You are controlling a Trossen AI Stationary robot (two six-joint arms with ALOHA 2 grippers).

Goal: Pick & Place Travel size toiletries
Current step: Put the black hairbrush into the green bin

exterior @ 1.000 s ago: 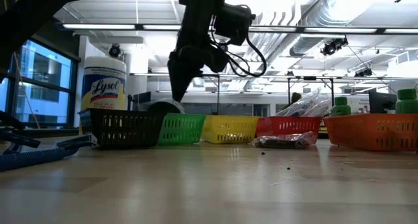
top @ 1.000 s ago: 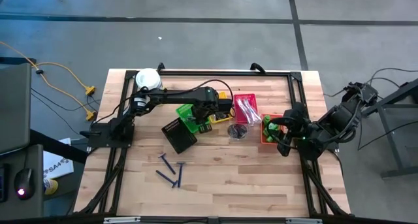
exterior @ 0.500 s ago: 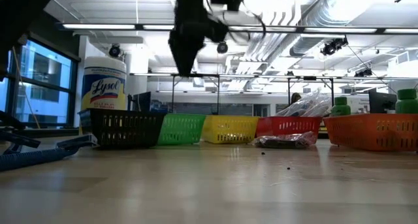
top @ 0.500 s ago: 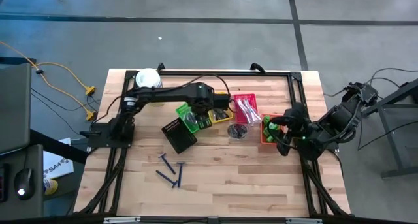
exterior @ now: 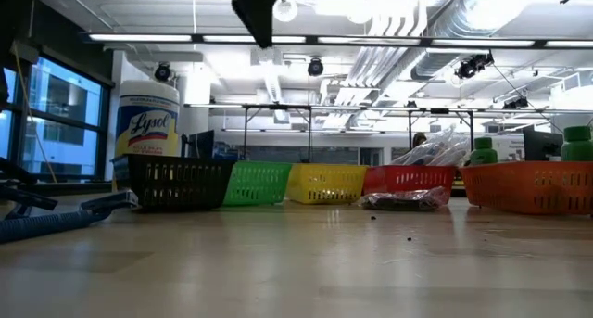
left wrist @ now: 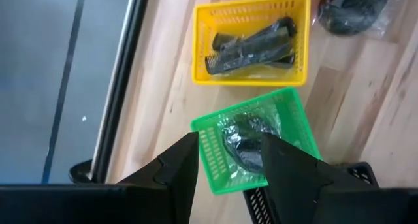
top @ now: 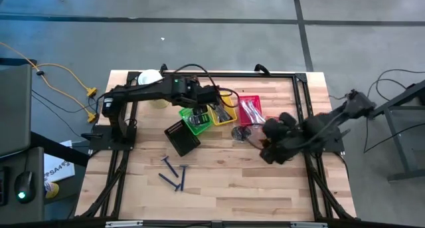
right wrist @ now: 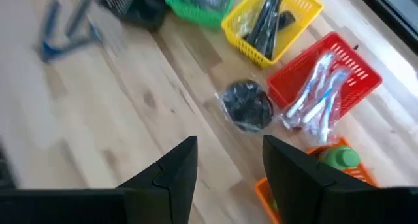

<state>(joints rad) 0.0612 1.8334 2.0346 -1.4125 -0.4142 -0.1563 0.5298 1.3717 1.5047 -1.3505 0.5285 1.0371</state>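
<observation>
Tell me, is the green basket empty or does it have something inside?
Not empty. The green basket holds a clear bag with a dark round piece.

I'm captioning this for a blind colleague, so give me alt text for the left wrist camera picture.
The left pincer, fingers apart and empty, hangs above a green basket holding a clear-bagged dark round piece. Beside it on the wooden table a yellow basket holds dark grey flat strips; another bagged dark piece lies at the picture's edge.

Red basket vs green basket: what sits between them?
The yellow basket, with dark grey strips inside. The low view shows green basket, yellow, red basket in a row; the high view confirms it.
</observation>
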